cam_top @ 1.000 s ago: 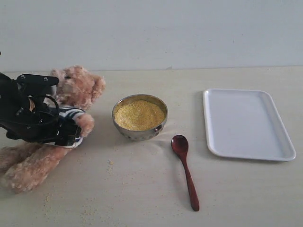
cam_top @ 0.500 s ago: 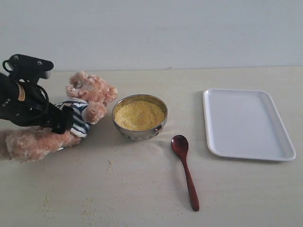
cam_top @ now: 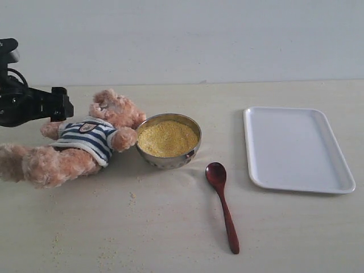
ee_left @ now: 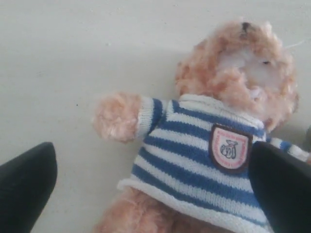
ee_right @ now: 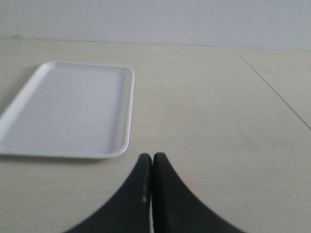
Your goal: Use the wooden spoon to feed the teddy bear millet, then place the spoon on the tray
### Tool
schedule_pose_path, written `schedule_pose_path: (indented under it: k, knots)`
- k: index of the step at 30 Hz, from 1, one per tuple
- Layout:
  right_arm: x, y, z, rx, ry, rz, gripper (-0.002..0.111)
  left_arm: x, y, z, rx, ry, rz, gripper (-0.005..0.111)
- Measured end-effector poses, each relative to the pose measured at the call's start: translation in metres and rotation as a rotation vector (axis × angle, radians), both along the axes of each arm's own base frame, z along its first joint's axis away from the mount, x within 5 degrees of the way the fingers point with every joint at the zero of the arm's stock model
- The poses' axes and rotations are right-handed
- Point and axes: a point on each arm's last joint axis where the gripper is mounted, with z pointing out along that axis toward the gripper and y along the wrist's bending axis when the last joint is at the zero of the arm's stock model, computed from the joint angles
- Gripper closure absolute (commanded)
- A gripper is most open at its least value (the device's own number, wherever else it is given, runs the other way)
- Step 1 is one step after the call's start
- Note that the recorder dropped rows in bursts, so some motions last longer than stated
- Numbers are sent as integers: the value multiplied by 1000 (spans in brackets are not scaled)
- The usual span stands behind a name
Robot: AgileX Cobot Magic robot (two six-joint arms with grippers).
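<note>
The wooden spoon [cam_top: 223, 207] lies flat on the table [cam_top: 170, 239], untouched, just near and right of the metal bowl [cam_top: 168, 159] heaped with millet [cam_top: 167, 137], and left of the tray's [cam_top: 298, 149] near-left corner. Its long axis runs almost straight from far to near. The oval bowl end points far, close to the metal bowl, and the handle end sits nearest, leaning a little to the right.

The teddy bear [cam_top: 85, 145] lies on its back at the left. Its head is beside the metal bowl's left rim and one paw seems to touch that rim.

The left gripper [ee_left: 151, 162] hangs above the bear's striped sweater with its jaws spread wide and nothing between them. From there the spoon is well off to the right and nearer, beyond the metal bowl.

The right gripper [ee_right: 152, 158] has its jaws pressed together, empty. It is outside the exterior view, and its own camera shows the tray but not the spoon. Working on the spoon's side, the right arm looks better placed to pick it up, and it would have to open across the thin handle.
</note>
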Motion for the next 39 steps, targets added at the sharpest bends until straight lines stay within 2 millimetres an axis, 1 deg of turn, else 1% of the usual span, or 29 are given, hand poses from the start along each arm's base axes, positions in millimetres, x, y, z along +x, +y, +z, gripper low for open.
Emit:
schedule_pose_path:
  k: [2,5,7,10,15,22,24,26,27,28,29,30,31,32,36,38,39]
  knots:
    - [0,0,0,0,0,0,109,2,7,-1,-4,4,10,-2]
    - [0,0,0,0,0,0,109,4,16,-12,17,53,-6,-2]
    - [0,0,0,0,0,0,109,7,18,-19,19,100,-28,-2]
    - [0,0,0,0,0,0,109,13,13,-27,11,151,-93,-2]
    - [0,0,0,0,0,0,109,26,6,-36,-30,168,-150,-2]
    - [0,0,0,0,0,0,109,31,4,-68,-46,254,-156,-2]
    - [0,0,0,0,0,0,109,33,3,-72,-41,260,-164,7]
    - [0,0,0,0,0,0,109,34,3,-71,-29,255,-182,30]
    - [0,0,0,0,0,0,109,34,3,-71,-23,252,-188,45]
    - [0,0,0,0,0,0,109,34,3,-71,-10,252,-207,51]
    - [0,0,0,0,0,0,109,34,3,-70,2,250,-224,63]
    - [0,0,0,0,0,0,109,33,3,-70,22,250,-255,71]
    - [0,0,0,0,0,0,109,33,3,-70,25,251,-262,93]
    - [0,0,0,0,0,0,109,33,3,-70,22,253,-256,101]
    - [0,0,0,0,0,0,109,34,4,-69,29,244,-249,102]
    - [0,0,0,0,0,0,109,33,6,-60,14,226,-224,102]
    - [0,0,0,0,0,0,109,31,10,-48,-8,201,-189,102]
